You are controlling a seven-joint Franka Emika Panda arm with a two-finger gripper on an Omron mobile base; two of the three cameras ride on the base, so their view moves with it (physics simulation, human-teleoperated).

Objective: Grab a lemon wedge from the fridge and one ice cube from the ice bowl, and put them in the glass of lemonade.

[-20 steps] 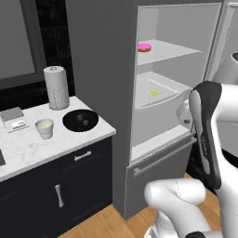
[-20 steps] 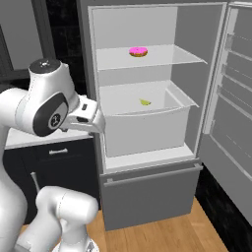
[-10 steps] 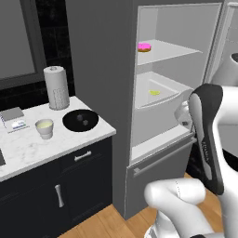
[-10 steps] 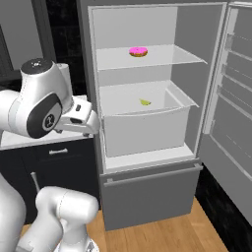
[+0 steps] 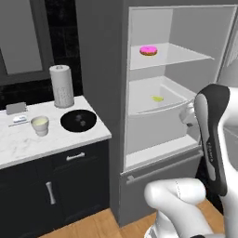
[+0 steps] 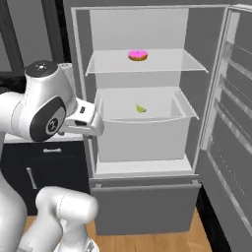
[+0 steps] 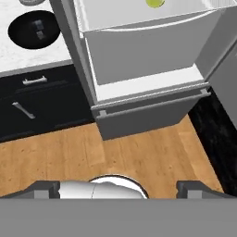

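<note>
Sitting above the pale grey drawer-like bin (image 6: pixel 142 130) on the fridge's middle level, the tiny yellow-green lemon wedge (image 6: pixel 141 109) lies alone on the clear glass shelf that covers the bin, well apart from the walls; it also shows in the left base view (image 5: pixel 158 98) and at the top edge of the hand view (image 7: pixel 154 3). The tall grey fridge (image 5: pixel 102 93) stands with its door swung wide, and a pink-iced doughnut (image 6: pixel 138 55) rests on the glass shelf above.

The wedge looks light, small and soft, probably slick on its cut faces and firmer along the rind, so a gentle pinch across its short width, rind against one finger, seems the safest hold; squeezing hard could squash it or make it shoot out. Because it lies on the glass shelf over the bin, the approach could likely come in from the front, between the two shelves, with the fingers straddling it.

The white arm's claw (image 7: pixel 119 187) hangs outside the fridge, pointing down at the wooden floor (image 7: pixel 129 157), with its two dark fingertips (image 7: pixel 44 187) spread fully apart and nothing between them.

On the white marble counter (image 5: pixel 28 144) to the left stand the shallow round black ice bowl (image 5: pixel 78 120) with a couple of cubes inside, just beside the small off-white tapered glass of lemonade (image 5: pixel 40 125), and a tall white perforated cylinder (image 5: pixel 62 86) behind them.
</note>
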